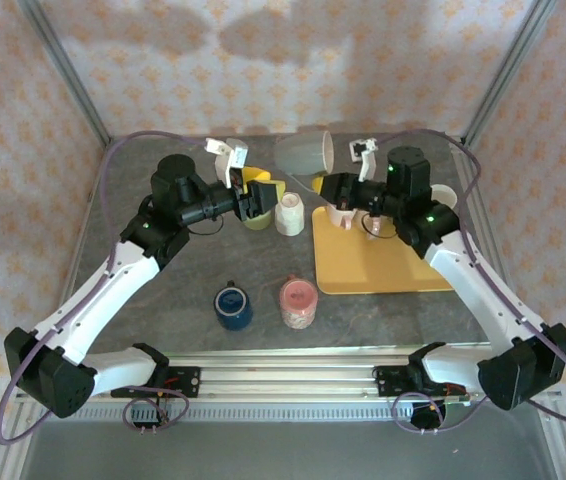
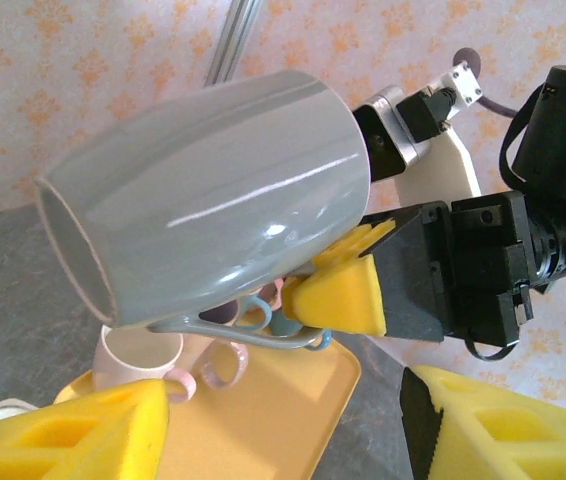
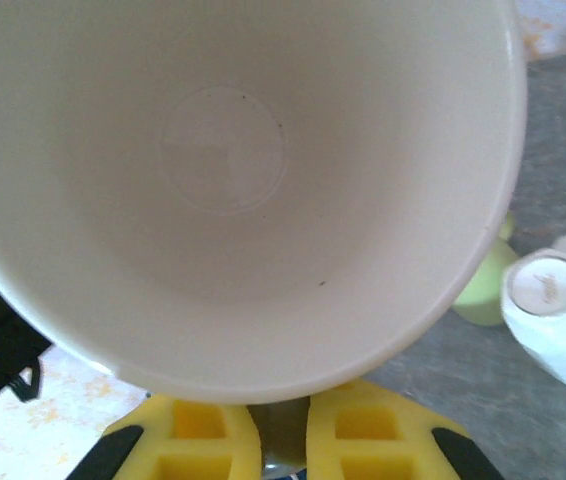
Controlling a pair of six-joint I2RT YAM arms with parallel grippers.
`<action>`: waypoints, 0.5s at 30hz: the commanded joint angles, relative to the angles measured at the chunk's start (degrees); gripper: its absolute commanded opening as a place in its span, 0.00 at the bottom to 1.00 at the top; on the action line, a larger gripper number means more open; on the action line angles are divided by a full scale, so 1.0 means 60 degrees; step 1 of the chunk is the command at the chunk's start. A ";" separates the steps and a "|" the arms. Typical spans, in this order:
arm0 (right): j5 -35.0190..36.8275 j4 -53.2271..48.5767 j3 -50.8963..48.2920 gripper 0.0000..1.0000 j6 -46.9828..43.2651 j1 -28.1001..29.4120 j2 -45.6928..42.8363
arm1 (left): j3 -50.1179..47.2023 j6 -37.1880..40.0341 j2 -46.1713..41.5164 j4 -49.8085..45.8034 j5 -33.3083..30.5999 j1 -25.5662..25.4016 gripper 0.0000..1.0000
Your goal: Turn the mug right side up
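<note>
We see the right gripper (image 2: pixel 335 295) clamped on the handle of the grey mug (image 2: pixel 213 190), which is lifted and tilted sideways near the yellow tray (image 1: pixel 383 265). Our left gripper (image 1: pixel 258 200) waits nearby, fingers apart.

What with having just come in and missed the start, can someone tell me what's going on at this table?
The right pincer is shut on the handle of the grey mug and holds it in the air near the yellow tray. The mug lies tipped on its side, with its mouth towards that arm's wrist camera, so it is not yet right side up. The left pincer hangs open close by, holding nothing.
</note>
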 commanded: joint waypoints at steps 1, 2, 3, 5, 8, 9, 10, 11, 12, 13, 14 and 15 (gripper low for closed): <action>0.0609 -0.0551 -0.0018 0.00 -0.0895 -0.0127 -0.0611 | 0.0647 0.1335 -0.0185 -0.1533 0.0102 -0.0010 0.64; 0.0746 -0.0882 0.0003 0.00 -0.1044 -0.0149 -0.0639 | 0.0724 0.1569 -0.0169 -0.1853 0.0043 -0.0009 0.64; 0.0882 -0.1219 0.0029 0.00 -0.1207 -0.0164 -0.0666 | 0.0788 0.1772 -0.0157 -0.2128 -0.0015 -0.0001 0.64; 0.1158 -0.1865 0.0098 0.00 -0.1572 -0.0184 -0.0706 | 0.0840 0.2052 -0.0139 -0.2517 -0.0134 -0.0010 0.65; 0.1661 -0.2920 0.0202 0.00 -0.2197 -0.0187 -0.0741 | 0.0784 0.2202 -0.0125 -0.2784 -0.0283 -0.0009 0.65; 0.1825 -0.3269 0.0219 0.00 -0.2414 -0.0189 -0.0732 | 0.0743 0.2204 -0.0125 -0.2831 -0.0319 -0.0008 0.65; 0.1943 -0.3521 0.0230 0.00 -0.2580 -0.0191 -0.0732 | 0.0699 0.2222 -0.0103 -0.2850 -0.0320 -0.0005 0.66; 0.2048 -0.3821 0.0225 0.00 -0.2782 -0.0183 -0.0716 | 0.0665 0.2221 -0.0084 -0.2879 -0.0319 -0.0010 0.66; 0.2235 -0.4106 0.0234 0.00 -0.2948 -0.0190 -0.0700 | 0.0634 0.2224 -0.0053 -0.2932 -0.0334 -0.0009 0.66; 0.2394 -0.4345 0.0224 0.00 -0.3074 -0.0179 -0.0687 | 0.0635 0.2229 -0.0013 -0.2968 -0.0335 -0.0010 0.66; 0.2546 -0.4573 0.0223 0.00 -0.3196 -0.0184 -0.0656 | 0.0648 0.2258 0.0030 -0.3056 -0.0344 -0.0009 0.66; 0.2691 -0.4782 0.0190 0.00 -0.3299 -0.0181 -0.0612 | 0.0677 0.2311 0.0086 -0.3166 -0.0350 -0.0008 0.66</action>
